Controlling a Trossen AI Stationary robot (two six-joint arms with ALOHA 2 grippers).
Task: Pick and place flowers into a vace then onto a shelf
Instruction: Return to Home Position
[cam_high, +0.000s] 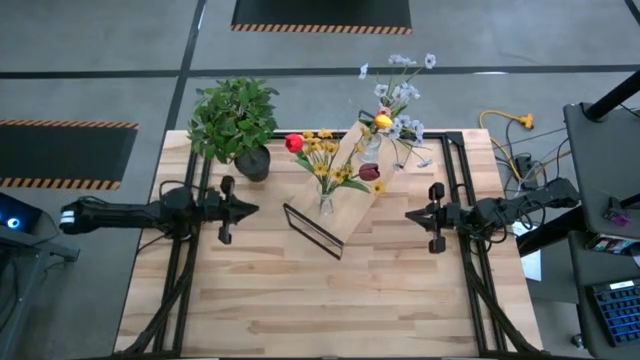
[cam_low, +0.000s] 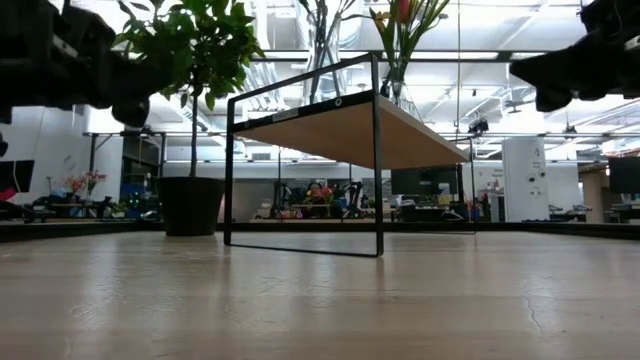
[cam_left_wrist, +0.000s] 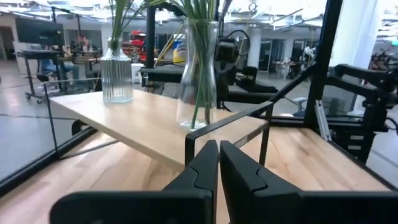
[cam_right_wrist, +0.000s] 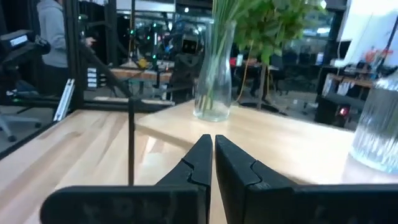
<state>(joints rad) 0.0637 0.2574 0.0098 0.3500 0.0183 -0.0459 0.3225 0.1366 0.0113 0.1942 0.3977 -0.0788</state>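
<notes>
The shelf (cam_high: 345, 195), a pale board on a thin black frame, stands on its frame's feet at the table's middle, turned at a slant. Two glass vases stand on it. A smooth one (cam_high: 326, 203) near its front end holds yellow, red and maroon flowers (cam_high: 325, 155). A ribbed one (cam_high: 371, 150) at its far end holds white-bluish, yellow and red flowers (cam_high: 398, 95). My left gripper (cam_high: 252, 209) hovers shut left of the shelf, pointing at it. My right gripper (cam_high: 409, 214) hovers shut to its right. The smooth vase (cam_left_wrist: 199, 74) and the ribbed vase (cam_left_wrist: 116, 78) show in the left wrist view.
A bushy plant in a dark pot (cam_high: 240, 125) stands at the table's far left, close to the shelf's left corner. Black frame rails (cam_high: 455, 180) run along both sides of the table. Bare planks (cam_high: 330, 300) fill the near half. A person (cam_right_wrist: 53, 31) stands beyond the table.
</notes>
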